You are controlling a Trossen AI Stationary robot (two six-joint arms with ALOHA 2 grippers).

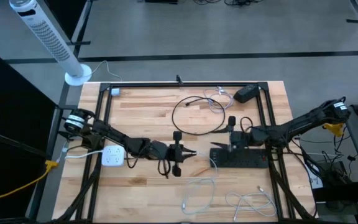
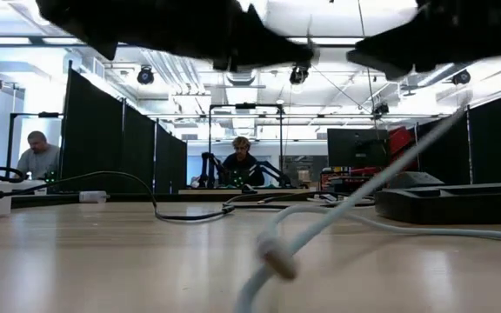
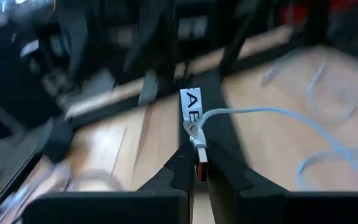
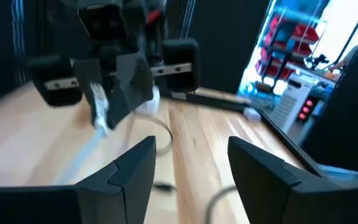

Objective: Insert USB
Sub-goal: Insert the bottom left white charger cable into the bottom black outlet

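Observation:
My left gripper [image 1: 192,154] is near the table's middle, pointing toward the right edge, shut on the plug end of a white USB cable [image 3: 272,113]. A white tag [image 3: 191,107] sits on the cable just past the plug. The cable runs on to loose loops [image 1: 199,186] lying near the front edge. A black power strip [image 1: 244,158] lies flat on the table just right of the plug. My right gripper [image 4: 191,155] hangs open over the strip's far side [image 1: 225,140], facing the left gripper, with nothing between its fingers. My left gripper pinches the USB plug [image 3: 202,172] between its two fingertips, which come in about level from the table's left. The plug lies along the fingers, and the cable leaves it forward, away from the wrist. Plug and nearby cable are clear of the table; the rest trails slack.
A white adapter block [image 1: 112,155] sits by the left arm. A black cable loop [image 1: 197,115] and a black charger [image 1: 247,93] lie toward the far edge. More white cable [image 1: 253,202] lies at the front right. A black frame [image 1: 185,84] rims the table.

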